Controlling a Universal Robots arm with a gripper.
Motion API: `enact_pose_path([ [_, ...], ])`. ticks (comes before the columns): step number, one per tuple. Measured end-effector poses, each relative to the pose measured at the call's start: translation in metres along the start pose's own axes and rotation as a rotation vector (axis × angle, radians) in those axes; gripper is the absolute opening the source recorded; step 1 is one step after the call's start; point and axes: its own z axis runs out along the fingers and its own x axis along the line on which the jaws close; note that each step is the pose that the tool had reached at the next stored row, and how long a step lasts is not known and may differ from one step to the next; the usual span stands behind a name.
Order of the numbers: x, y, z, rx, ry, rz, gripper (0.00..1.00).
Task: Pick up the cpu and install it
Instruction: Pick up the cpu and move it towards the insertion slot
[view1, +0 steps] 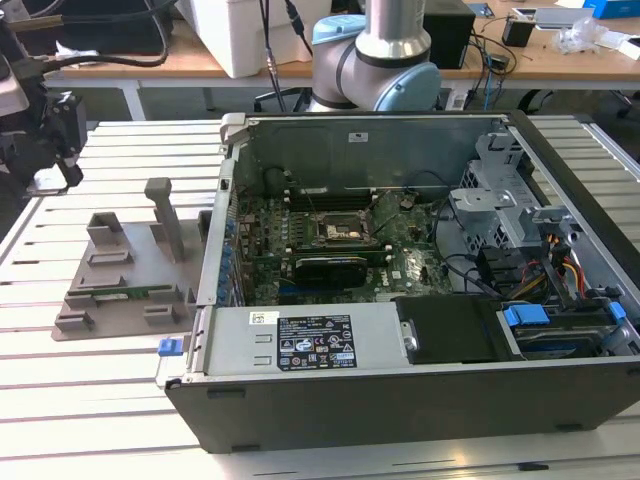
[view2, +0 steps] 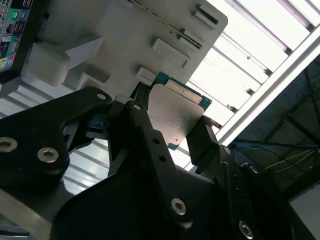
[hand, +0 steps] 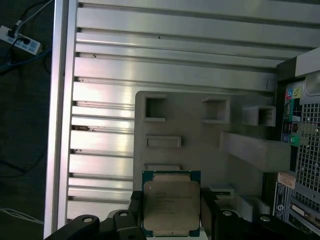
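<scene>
Silver-grey metal tops the small square cpu (hand: 171, 202) with its thin green rim. In both wrist views it is clamped by opposite edges between the black fingers (view2: 202, 142) of the gripper (hand: 171, 215). It is held over the edge of a pale grey moulded plastic holder tray (hand: 200, 130) on the slatted aluminium worktop (hand: 150, 75). In the exterior view, the open black computer case (view1: 400, 400) lies just beside that tray, with a black square motherboard socket (view1: 345, 230) inside.

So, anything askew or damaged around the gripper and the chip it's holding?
Nothing stands out. In the first wrist view the flat, square, silver-topped cpu sits square between the fingers of the black gripper, with no visible tilt, at the edge of the grey moulded fixture tray. No chips or bends show on it.
</scene>
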Motion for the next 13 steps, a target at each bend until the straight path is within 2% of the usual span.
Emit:
enact_pose_path([
  [4,-0.0002,-0.0002,-0.0084,0.0,0.0001,0.0,0.55],
  [11,-0.0008,-0.0009,-0.0328,0.0,0.0,0.0,0.55],
  [13,-0.0009,-0.0011,-0.0376,0.0001,0.0001,0.0,0.55],
])
